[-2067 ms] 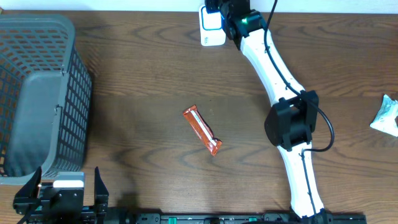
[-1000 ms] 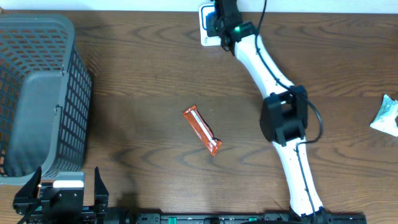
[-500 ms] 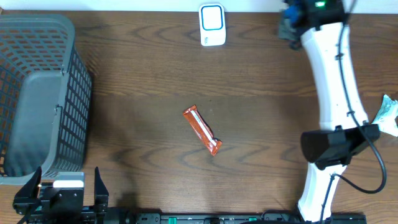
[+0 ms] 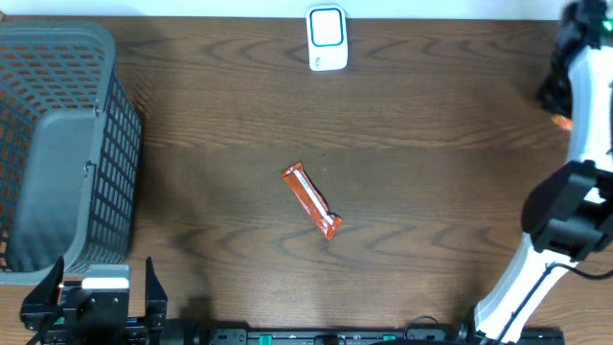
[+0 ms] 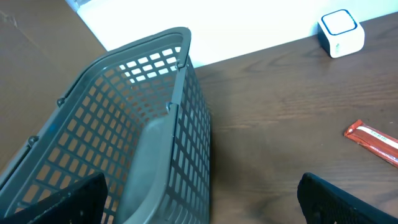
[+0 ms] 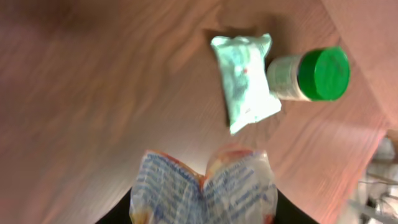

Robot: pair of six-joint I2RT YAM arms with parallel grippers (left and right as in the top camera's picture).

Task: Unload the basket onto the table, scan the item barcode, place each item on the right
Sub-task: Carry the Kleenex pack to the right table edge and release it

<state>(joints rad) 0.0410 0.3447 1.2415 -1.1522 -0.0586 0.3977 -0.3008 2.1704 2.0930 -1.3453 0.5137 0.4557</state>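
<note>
The crinkled packet (image 6: 205,186) is pinched in the right tool (image 4: 558,96) at the far right edge of the counter (image 4: 220,115) — well apart from the white scanner (image 4: 327,38) at the far middle, so nothing is being scanned now. I'd guess the orange bar (image 4: 311,201) mid-counter is yet to be scanned; the left tool (image 4: 97,287) sits released, near left.

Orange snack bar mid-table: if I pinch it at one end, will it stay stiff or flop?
The orange snack bar lies flat and straight, so it probably stays fairly stiff. Its wrapper looks smooth, so a pinch on the crimped end may slip. It looks thin, so it is likely light and would slide rather than roll if pushed.
</note>
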